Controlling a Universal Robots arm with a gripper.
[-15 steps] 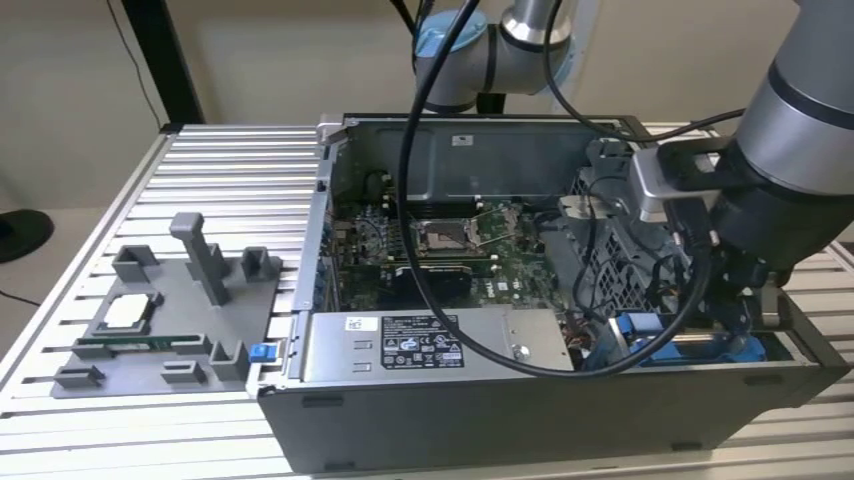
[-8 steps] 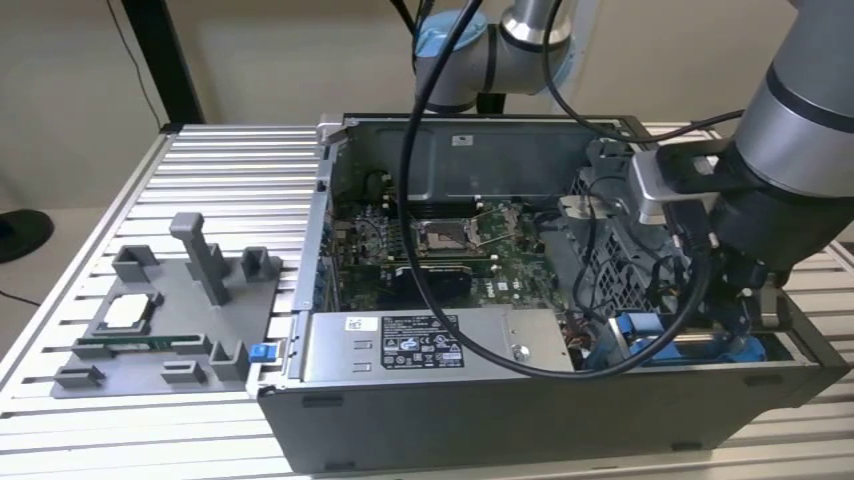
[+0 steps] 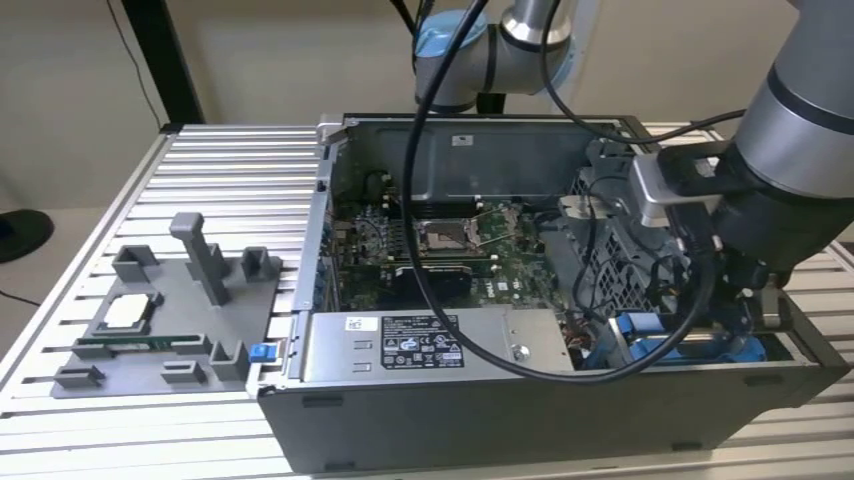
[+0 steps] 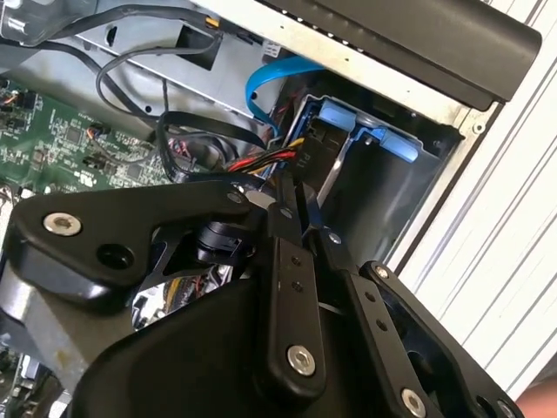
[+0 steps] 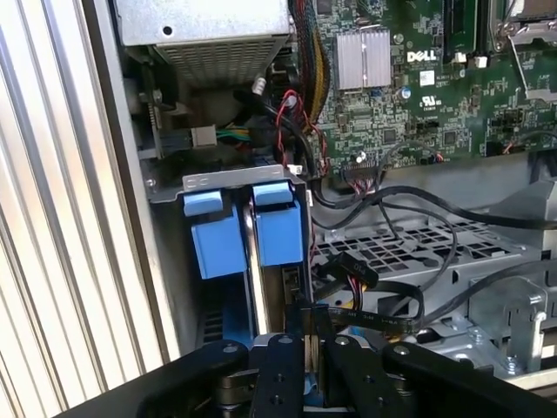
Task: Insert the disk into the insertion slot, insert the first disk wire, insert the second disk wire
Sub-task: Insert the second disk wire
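**Gripper down in the drive corner, wires crowding the bay**

The arm reaches into the open computer case (image 3: 561, 420), at about four o'clock in the exterior view, where the blue plastic of the insertion slot (image 3: 647, 340) shows. In the first wrist view the gripper (image 5: 306, 329) hangs right over that bay, its fingers (image 5: 287, 366) drawn nearly together on something thin; I cannot tell whether that is a connector, a wire or the edge of the disk. A flat metal body with blue carrier tabs, which I take for the disk (image 5: 280, 233), already stands in the insertion slot (image 5: 213, 244).

The risk, as I judge it, is snagging. Loose black cables (image 5: 383, 292) sit just beside the fingers, and a red-and-yellow bundle (image 4: 274, 159) and a blue ribbon cable (image 4: 261, 83) lie close to the bay. A slightly tilted push could jam a plug against the blue frame or drag a neighbouring wire along.
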